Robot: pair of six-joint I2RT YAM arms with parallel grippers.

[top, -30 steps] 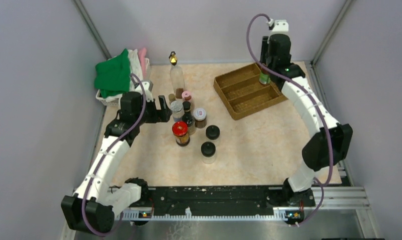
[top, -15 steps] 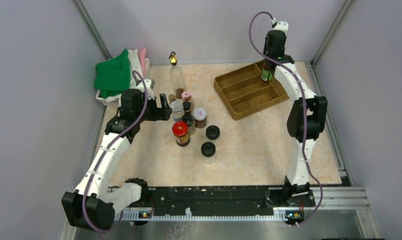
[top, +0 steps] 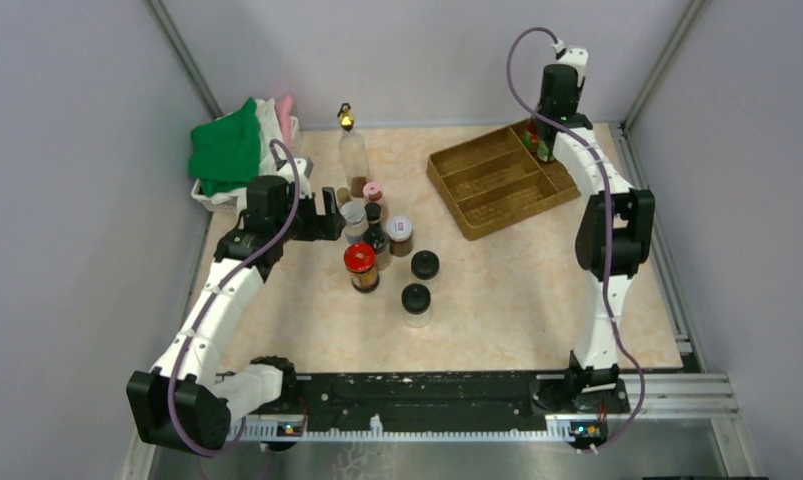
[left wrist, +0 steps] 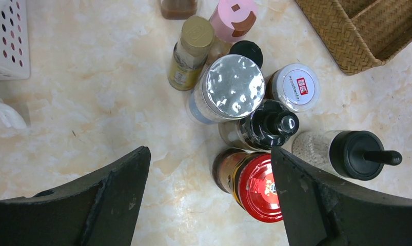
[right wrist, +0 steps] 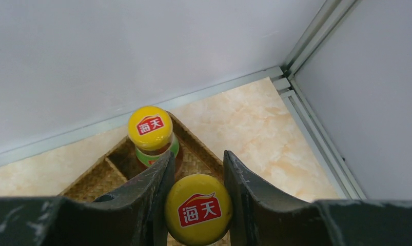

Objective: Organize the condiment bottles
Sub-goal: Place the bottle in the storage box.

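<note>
The right gripper (right wrist: 198, 156) is in the far corner at 1 o'clock, close to two grey walls. It pinches a yellow-capped bottle (right wrist: 198, 208) over the brown tray (top: 482, 190). The other yellow-capped bottle (right wrist: 150, 128) stands in the tray just behind. The left gripper (left wrist: 210, 154) is spread wide at 9 o'clock of the bunch of bottles (top: 377, 235), one finger right beside the red-capped bottle (left wrist: 260, 187). Bare table (top: 537, 300) lies between bunch and tray. The fingers hide the pinched bottle's body, so I cannot tell if it touches the tray. The table is pale and marbled. A white basket (top: 212, 195) sits at 10 o'clock.

Bottle cluster (top: 374, 232) left of tray (top: 487, 182); 1 bottle (right wrist: 150, 129) in tray's far corner, 2nd bottle (right wrist: 198, 215) beside it.
</note>
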